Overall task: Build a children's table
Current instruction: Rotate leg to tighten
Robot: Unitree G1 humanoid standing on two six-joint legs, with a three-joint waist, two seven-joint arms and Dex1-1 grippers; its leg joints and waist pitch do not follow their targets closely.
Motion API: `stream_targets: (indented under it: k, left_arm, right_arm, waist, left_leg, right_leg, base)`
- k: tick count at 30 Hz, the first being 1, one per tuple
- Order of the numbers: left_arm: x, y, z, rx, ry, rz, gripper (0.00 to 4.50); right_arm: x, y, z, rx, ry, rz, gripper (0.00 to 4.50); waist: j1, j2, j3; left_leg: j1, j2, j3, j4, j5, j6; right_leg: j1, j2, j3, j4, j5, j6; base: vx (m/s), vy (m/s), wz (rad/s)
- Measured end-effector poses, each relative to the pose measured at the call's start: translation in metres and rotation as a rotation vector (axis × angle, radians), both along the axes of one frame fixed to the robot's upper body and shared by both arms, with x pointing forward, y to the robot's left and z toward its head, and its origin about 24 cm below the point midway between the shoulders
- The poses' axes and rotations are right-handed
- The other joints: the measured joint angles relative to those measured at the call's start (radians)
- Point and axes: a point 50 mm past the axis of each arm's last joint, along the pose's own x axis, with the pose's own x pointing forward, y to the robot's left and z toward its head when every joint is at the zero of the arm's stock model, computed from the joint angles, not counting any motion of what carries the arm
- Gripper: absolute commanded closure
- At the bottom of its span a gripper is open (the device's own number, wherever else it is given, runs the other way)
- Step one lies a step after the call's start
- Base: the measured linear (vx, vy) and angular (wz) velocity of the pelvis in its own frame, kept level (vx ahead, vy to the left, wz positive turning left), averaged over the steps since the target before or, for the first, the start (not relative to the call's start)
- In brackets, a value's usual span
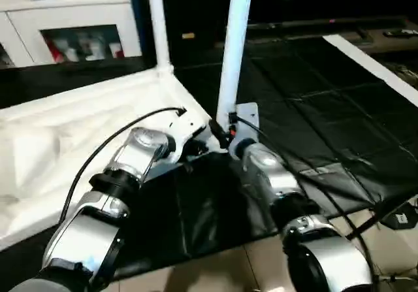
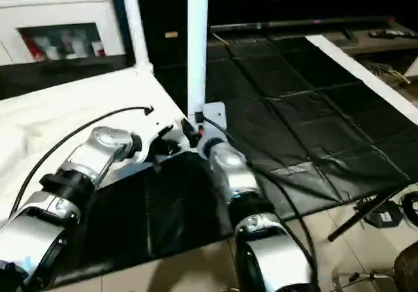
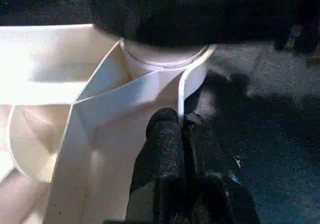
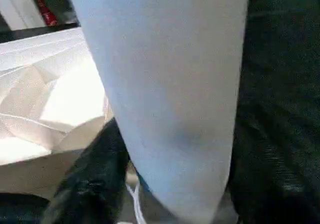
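While the left hand (image 3: pixel 172 134), fingers pressed together, is resting against the table top's (image 1: pixel 59 142) corner rim, the right hand (image 1: pixel 225 130) is gripping an upright leg (image 1: pixel 234 50); black sheet (image 1: pixel 313 109) lying open alongside.

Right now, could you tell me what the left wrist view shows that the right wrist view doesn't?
Left wrist view: the shut left gripper at the rim of the tabletop, just below a round corner socket. Right wrist view: a white leg close up, a black finger beside it, and a cabinet behind. Both show the tabletop's ribbed underside and the black mat.
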Motion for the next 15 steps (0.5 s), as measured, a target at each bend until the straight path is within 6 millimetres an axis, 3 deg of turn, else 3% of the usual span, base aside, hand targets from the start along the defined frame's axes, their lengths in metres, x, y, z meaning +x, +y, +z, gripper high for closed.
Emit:
stream_targets:
  k: [5,9,15]
  left_arm:
    - [-0.002,0.002,0.002,-0.011,-0.014,-0.022,4.50]
    - [-0.005,0.004,0.003,-0.019,-0.017,-0.063,4.50]
    - [-0.014,0.009,0.004,-0.025,-0.006,-0.169,4.50]
  right_arm:
    - [-0.001,-0.001,0.001,0.011,-0.039,0.044,1.09]
    - [-0.007,-0.015,-0.005,-0.021,-0.089,0.167,0.78]
    - [-0.028,-0.066,-0.014,-0.050,-0.126,0.404,0.31]
  waist:
    - [0.001,-0.001,0.001]
    - [0.003,-0.005,0.006]
    - [0.018,-0.008,0.008]
  left_leg:
    - [-0.003,0.001,0.001,-0.003,0.000,0.003]
    - [-0.004,0.001,0.002,-0.003,-0.001,0.004]
    - [-0.003,0.001,0.002,0.001,-0.002,0.006]
  right_leg:
    - [-0.003,0.001,-0.001,-0.001,-0.004,-0.001]
    - [-0.004,0.001,-0.001,-0.002,-0.004,-0.001]
    - [-0.004,0.000,-0.001,-0.001,-0.004,-0.001]
  base:
    - [0.022,-0.003,0.00]
    - [0.000,0.000,0.00]
    - [0.000,0.000,0.00]
